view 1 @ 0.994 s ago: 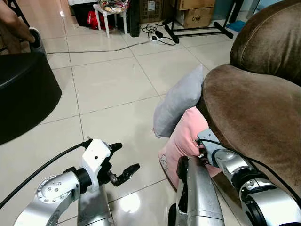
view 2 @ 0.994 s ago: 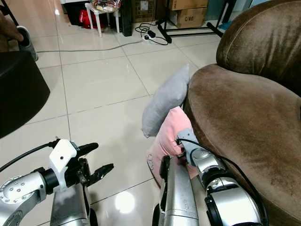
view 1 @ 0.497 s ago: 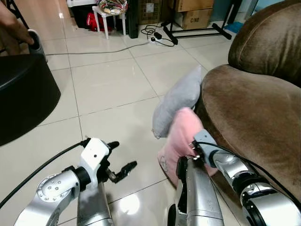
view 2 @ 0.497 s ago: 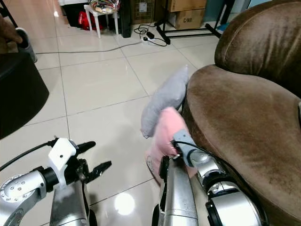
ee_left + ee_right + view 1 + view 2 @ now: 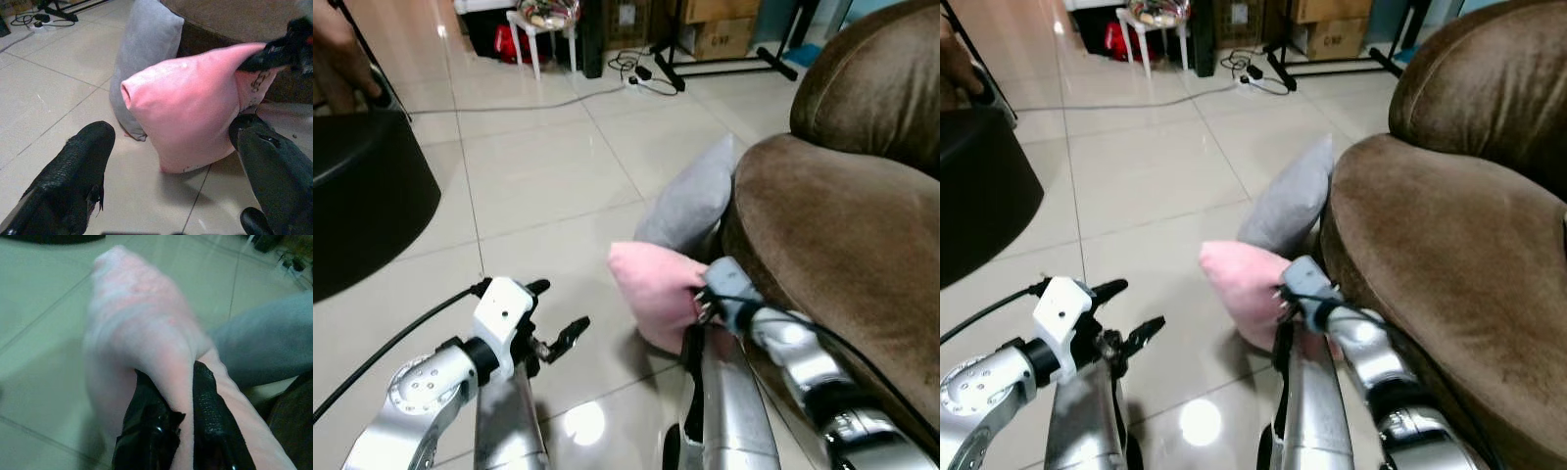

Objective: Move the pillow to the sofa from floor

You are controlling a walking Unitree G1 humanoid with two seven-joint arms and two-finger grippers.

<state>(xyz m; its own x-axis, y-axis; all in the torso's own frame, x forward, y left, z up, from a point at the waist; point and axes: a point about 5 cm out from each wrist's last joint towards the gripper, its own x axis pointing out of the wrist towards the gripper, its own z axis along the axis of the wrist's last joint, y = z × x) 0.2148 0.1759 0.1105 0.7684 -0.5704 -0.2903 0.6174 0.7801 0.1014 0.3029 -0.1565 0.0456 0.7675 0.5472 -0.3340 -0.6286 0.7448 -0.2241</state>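
Black round seat (image 5: 362, 196): far left, on tiled floor (image 5: 538, 186).
Left gripper (image 5: 553, 318): low over the floor, fingers spread, holding nothing.
Pink pillow (image 5: 651, 289): raised off the floor beside the brown sofa (image 5: 842, 235); small dark print at one edge, unreadable.
Right gripper (image 5: 181, 401): fingers pinched on a fold of the pink pillow.
Grey pillow (image 5: 690, 201): leaning against the sofa front.
Cardboard box (image 5: 720, 39): lettering too small to read.

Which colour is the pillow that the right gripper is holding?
Pink. The pillow held by the right gripper shows best in the left wrist view.
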